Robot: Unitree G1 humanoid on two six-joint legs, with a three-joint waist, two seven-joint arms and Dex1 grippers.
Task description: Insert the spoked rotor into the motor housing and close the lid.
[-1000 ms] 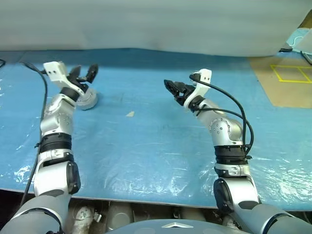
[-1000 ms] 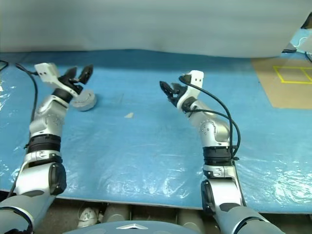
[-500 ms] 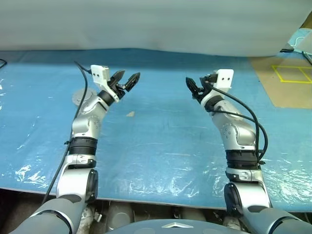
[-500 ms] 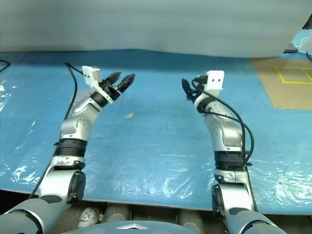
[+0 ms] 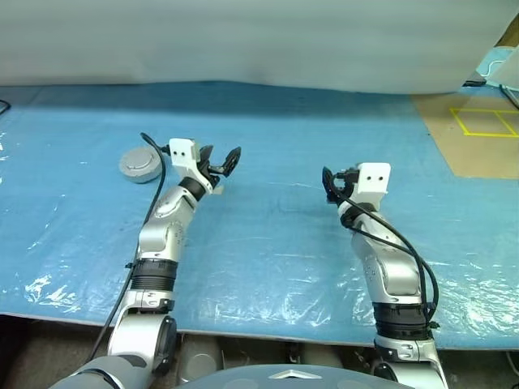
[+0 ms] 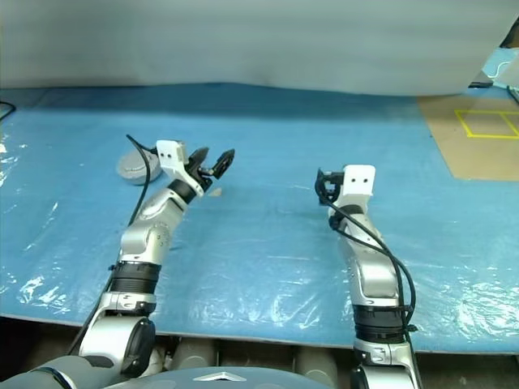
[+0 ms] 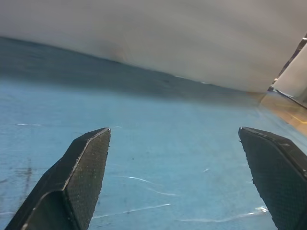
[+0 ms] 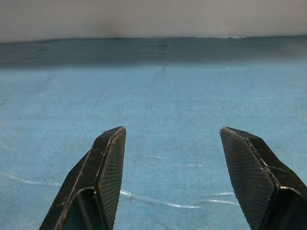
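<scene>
The motor housing [image 5: 139, 165] sits at the far left of the blue table as a short round silver-grey can. Its smooth pale lid [image 5: 138, 160] lies flat on top. The spoked rotor is out of view. My left gripper [image 5: 220, 160] hovers to the right of the housing, well apart from it. It is open with nothing between its fingers [image 7: 76, 177]. My right gripper [image 5: 330, 182] hangs low over the table right of centre, pointing forward. It too is open and empty, and its wrist view has bare blue cover between the fingertips [image 8: 254, 163].
Crinkled blue plastic covers the table [image 5: 268, 243], whose front edge [image 5: 268, 331] runs just before my arms. A small tan scrap [image 6: 215, 192] lies under my left gripper. A pale sheet [image 5: 243, 40] closes the back. A brown patch of the table top with yellow tape [image 5: 482, 121] lies at the far right.
My left gripper has swung right and down, away from the housing, which now stands uncovered. My right gripper has moved right and lower, and its wrist has rolled to point level.
</scene>
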